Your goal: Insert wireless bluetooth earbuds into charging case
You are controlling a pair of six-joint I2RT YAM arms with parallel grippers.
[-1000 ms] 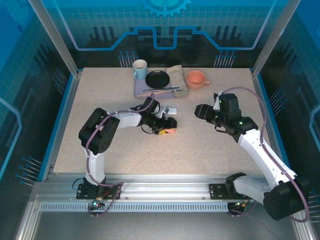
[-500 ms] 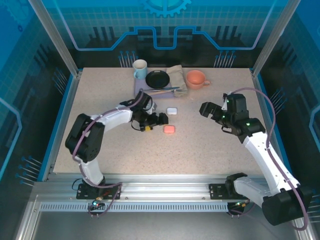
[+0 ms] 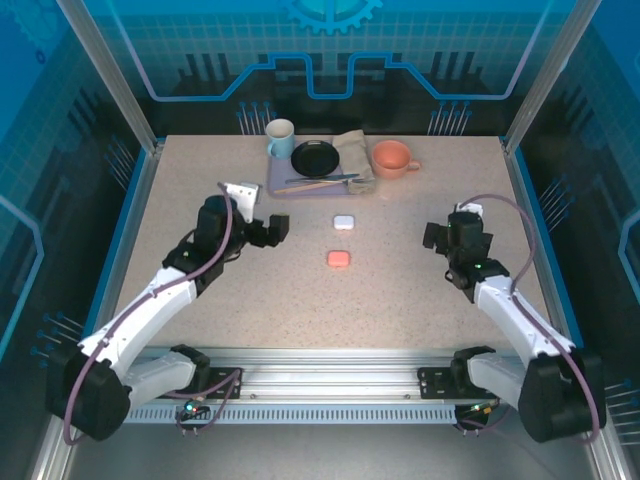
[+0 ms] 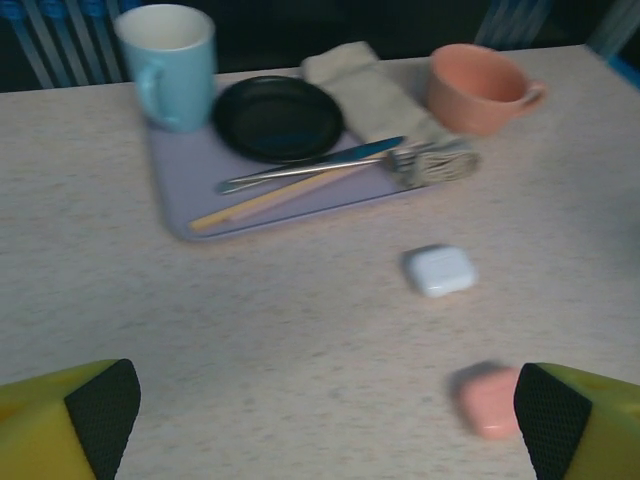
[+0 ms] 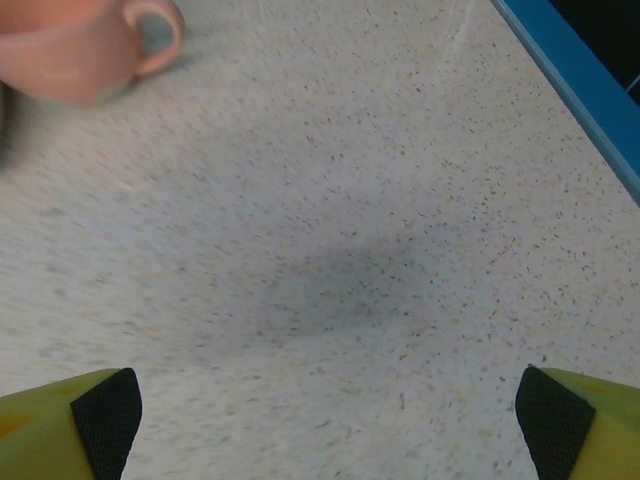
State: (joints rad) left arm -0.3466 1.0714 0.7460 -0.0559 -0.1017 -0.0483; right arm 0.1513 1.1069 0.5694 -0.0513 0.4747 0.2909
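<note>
Left gripper (image 4: pixel 322 415): jaws released wide, holding nothing, over the counter (image 3: pixel 400 290) left of centre. Right gripper (image 5: pixel 325 420): jaws likewise released and empty, over bare counter on the right, near the orange mug (image 5: pixel 70 50).

White charging case (image 3: pixel 343 222), lid shut, lies mid-counter just in front of the tray (image 4: pixel 190 190). Pink charging case (image 3: pixel 339 258), also shut, lies near it on the side towards the arms, apart from both grippers.
</note>
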